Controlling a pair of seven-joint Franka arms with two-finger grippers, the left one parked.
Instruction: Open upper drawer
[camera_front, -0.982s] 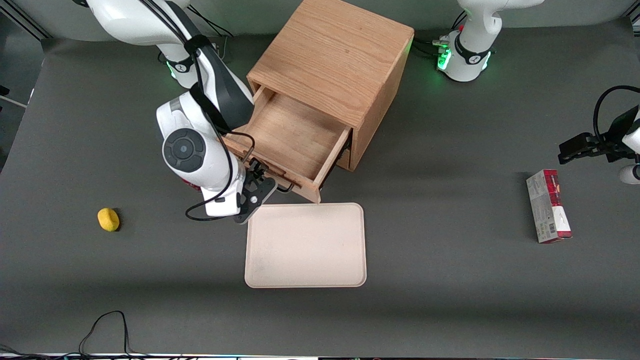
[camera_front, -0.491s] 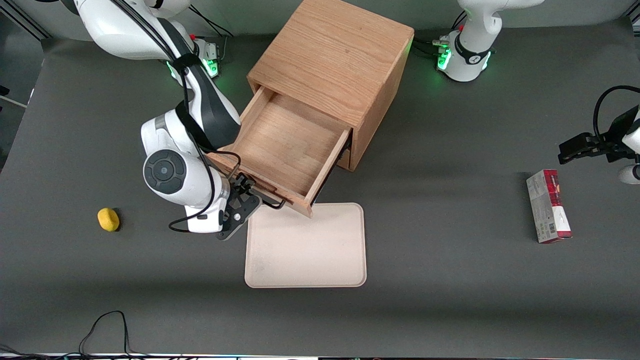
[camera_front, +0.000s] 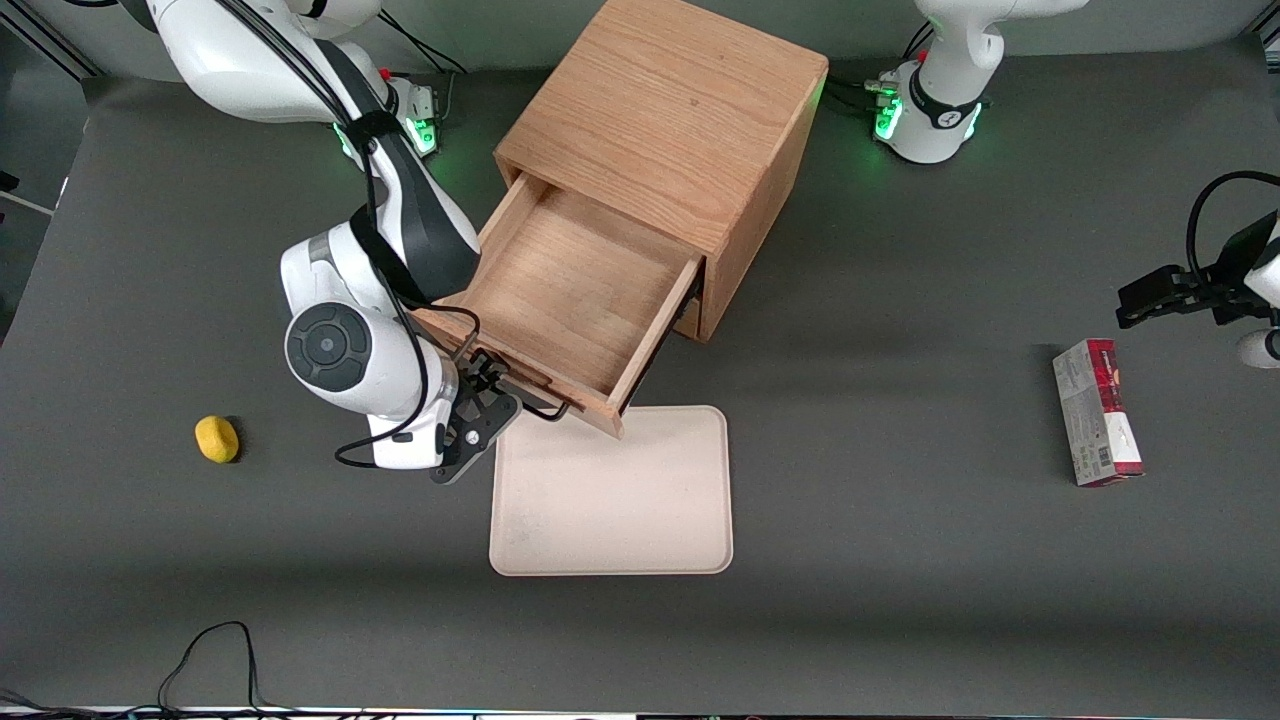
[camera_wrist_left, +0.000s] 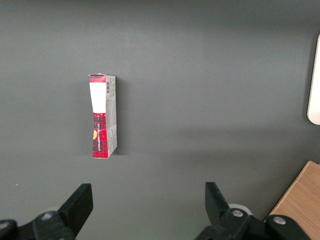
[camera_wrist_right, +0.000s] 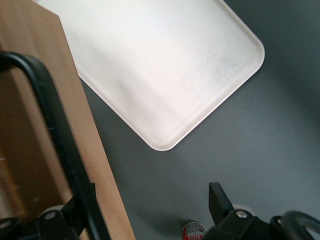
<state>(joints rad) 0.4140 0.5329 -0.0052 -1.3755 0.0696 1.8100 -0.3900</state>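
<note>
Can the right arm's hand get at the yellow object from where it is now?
Probably yes. The hand sits at the upper drawer handle, and only a red can stands between it and the yellow object, toward the working arm's end.

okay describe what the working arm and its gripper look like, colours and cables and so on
The right arm is glossy white with dark grey-black joint sections and a round dark grey cap on its wrist. Thin black cables run along it and loop below the wrist. Green lights glow at its base. The gripper, by the upper drawer's handle, is black.
</note>
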